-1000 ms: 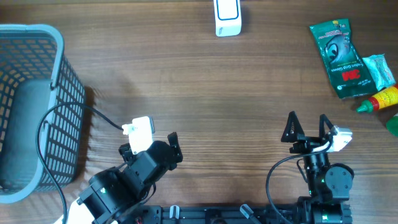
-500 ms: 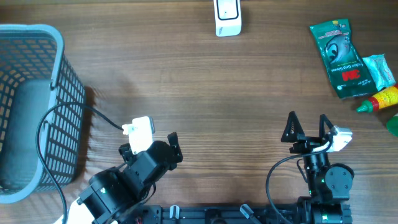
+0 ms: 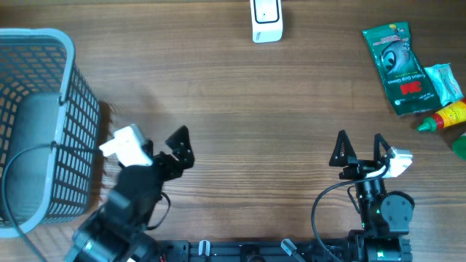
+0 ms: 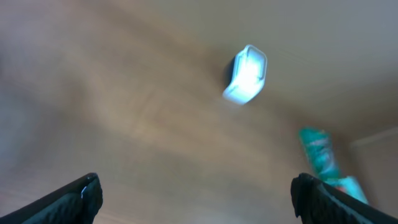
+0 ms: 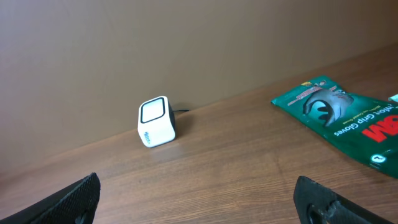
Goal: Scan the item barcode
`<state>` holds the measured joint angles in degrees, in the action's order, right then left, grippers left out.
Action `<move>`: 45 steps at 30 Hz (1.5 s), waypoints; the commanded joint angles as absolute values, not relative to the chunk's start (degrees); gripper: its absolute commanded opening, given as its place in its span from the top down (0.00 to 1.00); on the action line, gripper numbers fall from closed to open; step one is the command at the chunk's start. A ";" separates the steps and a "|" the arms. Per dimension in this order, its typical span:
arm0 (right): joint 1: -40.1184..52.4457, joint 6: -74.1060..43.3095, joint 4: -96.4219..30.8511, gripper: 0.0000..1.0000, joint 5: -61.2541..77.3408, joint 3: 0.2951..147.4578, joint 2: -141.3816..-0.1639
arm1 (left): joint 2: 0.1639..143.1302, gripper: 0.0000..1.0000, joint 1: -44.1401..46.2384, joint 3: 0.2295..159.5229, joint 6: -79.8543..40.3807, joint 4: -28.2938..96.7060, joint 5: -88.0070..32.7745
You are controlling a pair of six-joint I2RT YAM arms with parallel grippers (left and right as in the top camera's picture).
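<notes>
Green 3M grip-gloves packet lies flat on the wooden table, well ahead of the right gripper and off to the right of its fingertips, with nothing gripping it. That gripper points straight away from the table's near edge, its two fingers spread wide with only bare wood between them. The white barcode scanner stands far ahead and to the left of these fingers, at the far edge. The left gripper is angled toward the far right, its fingers also parted and empty, near the blue-grey mesh basket. In its blurred wrist view the scanner shows ahead between the fingertips, and the packet sits just above the right finger.
</notes>
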<state>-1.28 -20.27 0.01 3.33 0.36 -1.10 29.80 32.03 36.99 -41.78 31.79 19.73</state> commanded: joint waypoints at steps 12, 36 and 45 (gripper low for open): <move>-1.45 -19.68 0.12 0.00 2.37 0.30 -0.27 | 1.30 0.00 8.86 5.63 -16.69 -8.14 -2.59; -1.45 -19.68 0.12 0.00 2.37 0.30 -0.27 | 0.19 0.00 7.60 0.34 -12.40 4.34 -0.60; -1.48 -17.41 0.51 0.00 -1.43 0.30 -0.34 | 0.19 0.00 7.60 0.32 -12.40 4.34 -0.60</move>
<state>-1.28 -20.08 0.03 2.07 0.36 -0.89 0.73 8.05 0.43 -13.76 3.95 0.10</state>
